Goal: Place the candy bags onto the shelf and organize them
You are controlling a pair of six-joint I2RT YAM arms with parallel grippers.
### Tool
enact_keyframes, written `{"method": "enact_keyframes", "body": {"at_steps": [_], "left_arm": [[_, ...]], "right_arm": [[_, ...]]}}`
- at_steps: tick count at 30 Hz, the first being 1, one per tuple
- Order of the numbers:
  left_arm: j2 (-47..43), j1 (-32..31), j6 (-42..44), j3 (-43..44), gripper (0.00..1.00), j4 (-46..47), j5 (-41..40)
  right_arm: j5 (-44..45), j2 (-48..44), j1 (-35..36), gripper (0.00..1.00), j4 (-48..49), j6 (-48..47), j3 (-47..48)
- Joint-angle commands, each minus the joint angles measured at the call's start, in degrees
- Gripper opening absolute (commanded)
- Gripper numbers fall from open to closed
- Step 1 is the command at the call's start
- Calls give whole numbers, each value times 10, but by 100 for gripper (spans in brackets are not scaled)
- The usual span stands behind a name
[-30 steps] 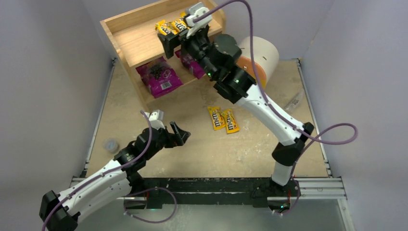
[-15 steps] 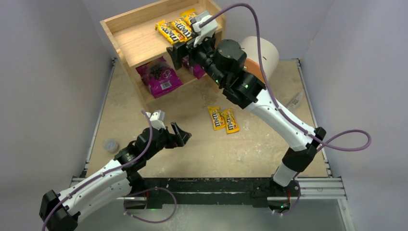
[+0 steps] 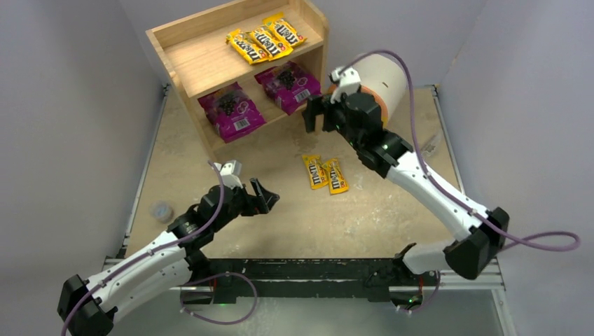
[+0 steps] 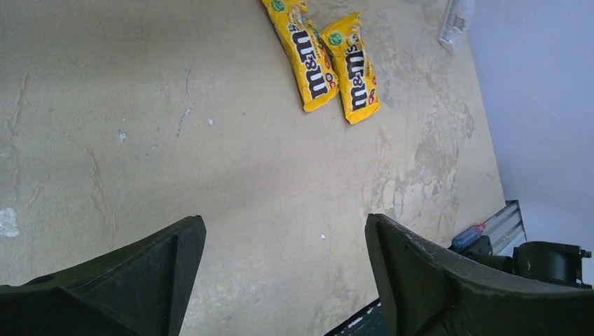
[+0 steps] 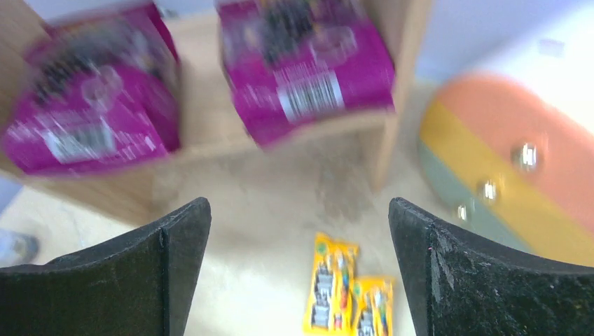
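Three yellow packets (image 3: 266,40) shelf (image 3: 196,64) top | two magenta bags (image 3: 231,112) below | left hand (image 4: 284,221), right hand (image 5: 300,204) spread

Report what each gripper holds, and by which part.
Nothing is held: the left gripper and the right gripper are both open and empty.

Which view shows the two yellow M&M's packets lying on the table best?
Left wrist: the two yellow packets are close, sharp, lettering readable. Top external shows them small; right wrist shows them blurred at the bottom edge.
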Motion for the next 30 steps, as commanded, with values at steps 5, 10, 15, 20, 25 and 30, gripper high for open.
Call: {"method": "enact_keyframes", "body": {"at_steps": [5,10,15,20,25,30], "left_arm": [[22,1,15,4,89,37,11],[49,1,22,8,89,50,21],[61,1,26,14,89,56,27],[60,1,27,16,88,52,27],[58,1,28,17,88,50,22],[63,1,33,23,88,47,19]], "right_arm": [[39,-146,-14,99,22,138,-267],[19,-120,-29,97,-16,161,-334],[-45,-86,-79,93,25,169,-388],[-143,-34,-140,84,64,172,-399],[-154,14,-161,78,79,153,-408],[-155,37,-165,74,86,147,-416]]}}
